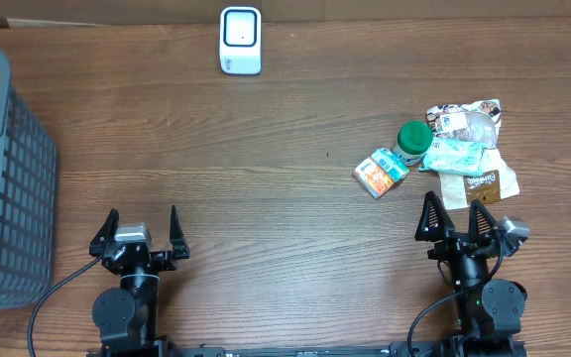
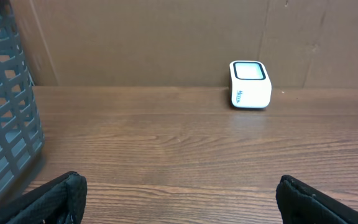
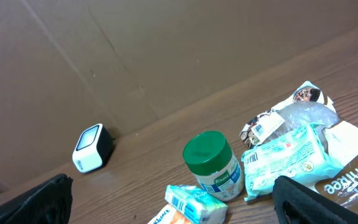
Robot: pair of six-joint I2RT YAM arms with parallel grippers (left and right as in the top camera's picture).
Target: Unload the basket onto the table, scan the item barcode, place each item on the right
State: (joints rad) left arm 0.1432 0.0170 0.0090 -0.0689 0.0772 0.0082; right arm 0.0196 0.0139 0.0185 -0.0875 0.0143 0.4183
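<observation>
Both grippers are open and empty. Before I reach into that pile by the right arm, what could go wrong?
The teal packet lies against the green-lidded jar and overlaps the brown pouch, so the right gripper may snag two items. The jar seems upright; a nudge could topple it. The scanner is far across the table, a long carry.

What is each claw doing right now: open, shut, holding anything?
Left claw: open, holding nothing.
Right claw: open, holding nothing.
</observation>
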